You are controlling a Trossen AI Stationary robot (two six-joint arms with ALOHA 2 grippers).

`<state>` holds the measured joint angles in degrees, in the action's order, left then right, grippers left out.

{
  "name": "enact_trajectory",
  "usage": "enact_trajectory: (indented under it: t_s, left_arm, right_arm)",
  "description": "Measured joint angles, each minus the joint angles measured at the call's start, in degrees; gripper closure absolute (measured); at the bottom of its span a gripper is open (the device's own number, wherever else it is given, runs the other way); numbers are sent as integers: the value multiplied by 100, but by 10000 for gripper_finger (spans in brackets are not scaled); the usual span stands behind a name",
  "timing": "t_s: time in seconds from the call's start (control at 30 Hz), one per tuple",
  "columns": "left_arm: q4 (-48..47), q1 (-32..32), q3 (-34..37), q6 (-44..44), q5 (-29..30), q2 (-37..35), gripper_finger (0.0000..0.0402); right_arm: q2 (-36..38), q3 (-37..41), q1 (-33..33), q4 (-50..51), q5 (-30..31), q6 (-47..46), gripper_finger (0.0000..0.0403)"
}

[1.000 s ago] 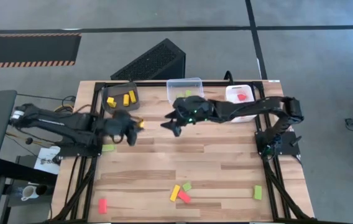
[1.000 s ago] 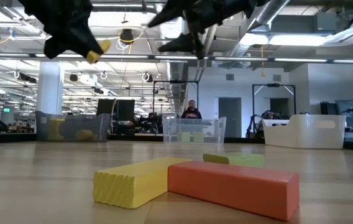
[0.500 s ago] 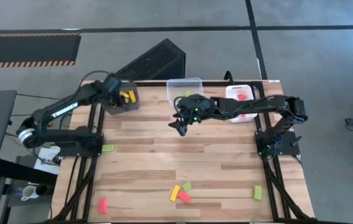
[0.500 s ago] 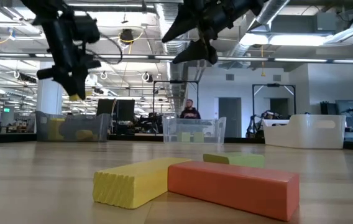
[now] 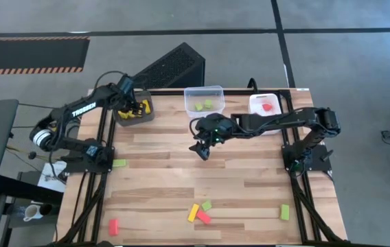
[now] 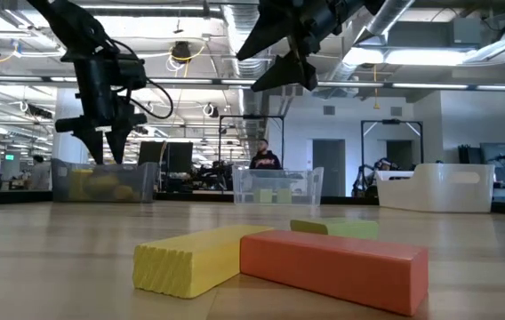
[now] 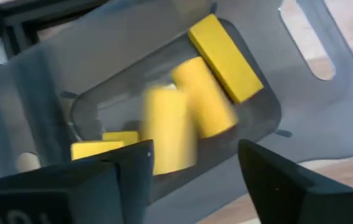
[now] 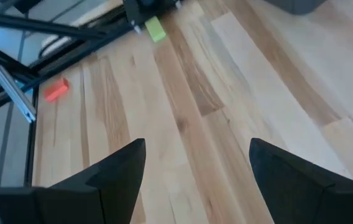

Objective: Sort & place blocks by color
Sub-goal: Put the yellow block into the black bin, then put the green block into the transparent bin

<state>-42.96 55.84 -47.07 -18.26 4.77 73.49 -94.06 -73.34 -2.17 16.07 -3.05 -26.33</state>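
My left gripper (image 5: 128, 104) hangs open over the dark bin (image 5: 147, 116) at the table's far left corner, fingers pointing down. In the left wrist view a blurred yellow block (image 7: 167, 127) drops free past the gripper (image 7: 195, 152) onto other yellow blocks (image 7: 226, 56) in the bin. My right gripper (image 5: 202, 149) stands open above the middle of the table, nothing between its fingers (image 8: 195, 149). A yellow (image 5: 193, 213), a green (image 5: 207, 205) and a red block (image 5: 203, 217) lie together near the front edge.
A clear bin (image 5: 203, 91) with green blocks and a white bin (image 5: 258, 110) with a red block stand at the far edge. Single blocks lie apart: green (image 5: 285, 212) near right, red (image 5: 113, 226) near left, green (image 5: 119, 163) beside the left frame.
My left gripper has swung from over the table's left part to the far left corner, above the dark bin, sinking and tipping to point down. It has opened and let go of the yellow block, which falls into the bin. My right gripper has tipped slightly downward.
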Motion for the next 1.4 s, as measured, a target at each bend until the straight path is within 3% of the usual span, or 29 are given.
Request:
enact_trajectory:
  t_s: [0.23,0.4,0.57,0.7,0.9,1.0,1.07,1.17,1.27,1.4]
  left_arm:
    - [-406,-6,-426,132,145,-252,138]
    - [-932,-610,-699,138,-659,-666,142]
    - [-1327,-2048,-384,-140,-1080,-1238,155]
    - [-1333,-3505,48,-857,-1117,-1674,162]
    - [-641,-5613,555,-1684,-1093,-1910,165]
    - [-299,-6550,698,-1798,-907,-1834,165]
    - [-596,-6975,769,-2212,-528,-1702,165]
    - [-1199,-7166,817,-2574,-323,-1373,165]
    - [-1587,-7114,817,-2327,-398,-977,165]
    - [-1287,-7024,769,-1768,-514,-462,165]
  right_arm:
    - [0,0,229,252,2,-19,97]
    - [0,0,431,234,0,-61,97]
    - [0,0,577,241,6,-213,97]
    - [0,0,787,360,11,-405,97]
    - [0,0,1287,532,9,-812,97]
    - [0,0,1529,536,36,-921,97]
    - [0,0,1658,533,141,-1064,97]
    - [0,0,1793,532,342,-1368,97]
    - [0,0,1882,508,465,-1704,97]
    - [0,0,2013,568,606,-2066,97]
